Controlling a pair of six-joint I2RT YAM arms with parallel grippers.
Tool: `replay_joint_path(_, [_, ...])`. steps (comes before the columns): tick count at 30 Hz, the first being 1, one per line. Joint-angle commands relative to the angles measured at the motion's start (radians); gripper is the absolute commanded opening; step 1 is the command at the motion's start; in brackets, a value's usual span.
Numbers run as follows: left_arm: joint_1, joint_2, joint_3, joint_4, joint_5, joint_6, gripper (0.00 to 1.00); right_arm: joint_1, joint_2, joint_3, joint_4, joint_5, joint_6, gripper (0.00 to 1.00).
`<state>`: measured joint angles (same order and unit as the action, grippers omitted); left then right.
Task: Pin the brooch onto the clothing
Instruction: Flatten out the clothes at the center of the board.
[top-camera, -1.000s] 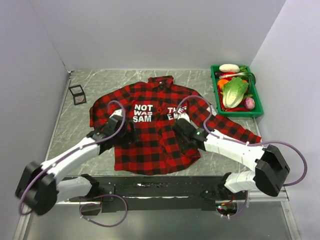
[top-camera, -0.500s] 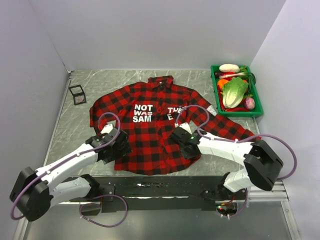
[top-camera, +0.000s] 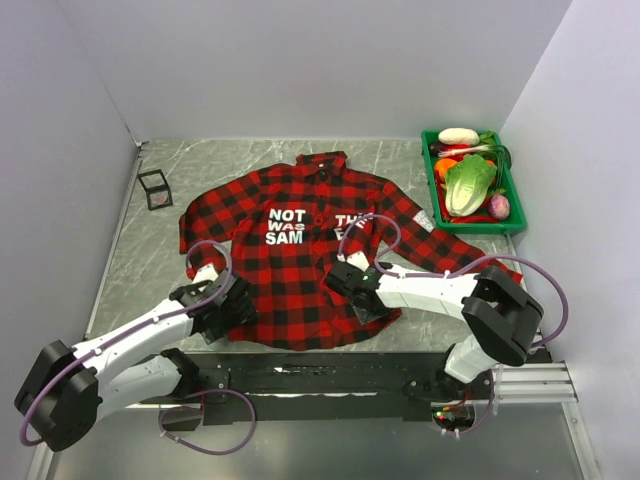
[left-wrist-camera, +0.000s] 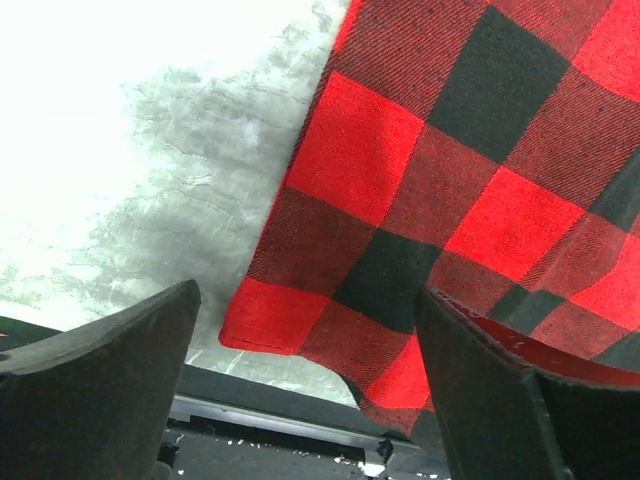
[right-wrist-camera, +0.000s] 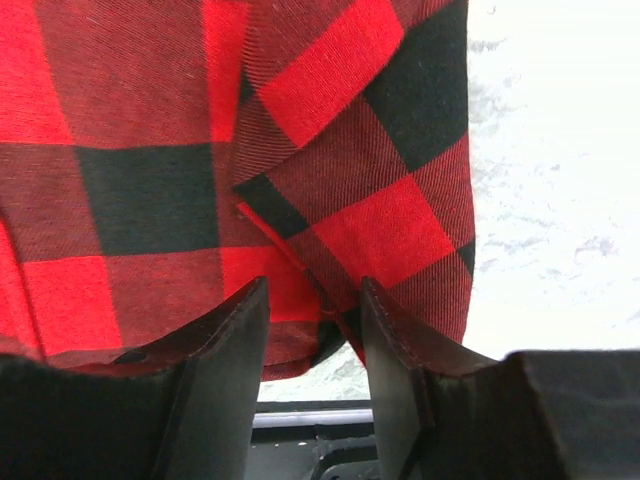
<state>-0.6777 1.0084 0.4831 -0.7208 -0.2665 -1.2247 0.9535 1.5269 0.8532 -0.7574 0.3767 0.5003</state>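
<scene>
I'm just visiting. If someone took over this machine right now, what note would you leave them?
Left gripper: wide open at the plaid shirt's near-left hem corner, holding nothing.
Right gripper: jaws partly apart over a fold at the near-right hem, no clear grip.
Shirt: spread face up on the table.
Brooch: not findable in any view.
Done: pinning cannot be confirmed.
Left: locate the brooch and pin it on.

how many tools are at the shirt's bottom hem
2: the left tool straddles the shirt's lower-left corner; the right tool sits over the hem near its lower-right corner.
</scene>
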Motion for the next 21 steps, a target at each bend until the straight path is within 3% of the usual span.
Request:
replay_joint_path(1, [-0.002,0.001,-0.05,0.064,0.064,-0.045,0.89,0.005,0.006,0.04,-0.042,0.042,0.041,0.47])
replay_joint_path(9, [-0.003,-0.027,-0.09,0.078,0.078,-0.053,0.55,0.005,0.015,0.044,-0.046,0.045,0.064,0.43])
replay_joint_path(17, [-0.003,-0.056,-0.101,0.066,0.067,-0.071,0.37,0.005,0.039,0.032,-0.065,0.09,0.087,0.41])
replay_joint_path(20, [-0.003,-0.085,-0.112,0.055,0.052,-0.097,0.17,0.005,0.048,0.043,-0.072,0.102,0.087,0.41])
replay_joint_path(21, [-0.003,-0.111,-0.113,0.044,0.041,-0.107,0.03,0.005,0.049,0.046,-0.076,0.106,0.09,0.41])
